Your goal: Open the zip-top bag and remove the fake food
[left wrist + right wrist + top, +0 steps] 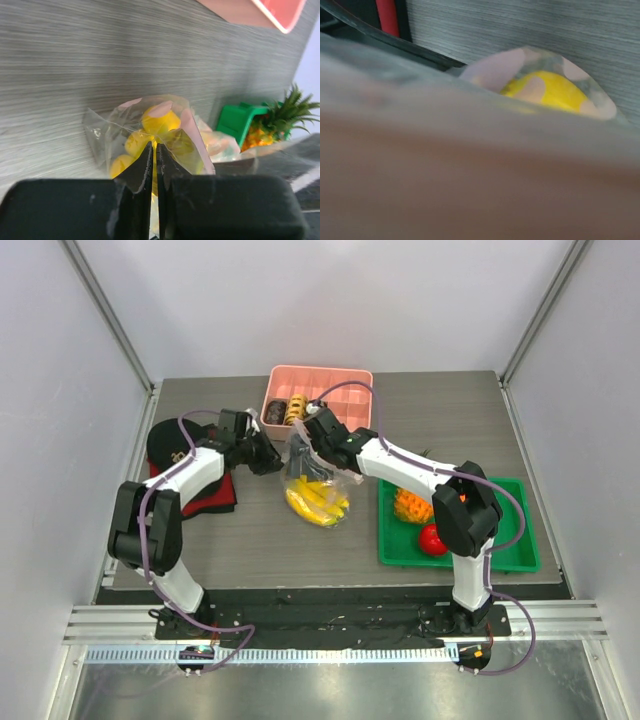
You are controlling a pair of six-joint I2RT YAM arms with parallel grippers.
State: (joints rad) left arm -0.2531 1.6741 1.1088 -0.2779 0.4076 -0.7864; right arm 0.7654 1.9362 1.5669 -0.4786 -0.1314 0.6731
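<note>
Pulling the bag mouth apart

From above, the left gripper and right gripper meet at the top of the bag on the table, with the banana inside.
Left wrist: the jaws pinch one plastic lip; best to pull outward slowly.
Right wrist: plastic blurs everything, so I cannot tell how its jaws stand.

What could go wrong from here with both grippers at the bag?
1. The left gripper pinches only a thin fold of the zip-top bag. A pull could slip it free or tear the film.
2. Plastic smothers the right wrist view, so the right gripper hold cannot be confirmed.
3. The banana sits in the bag, so a sudden opening could fling it out.
</note>
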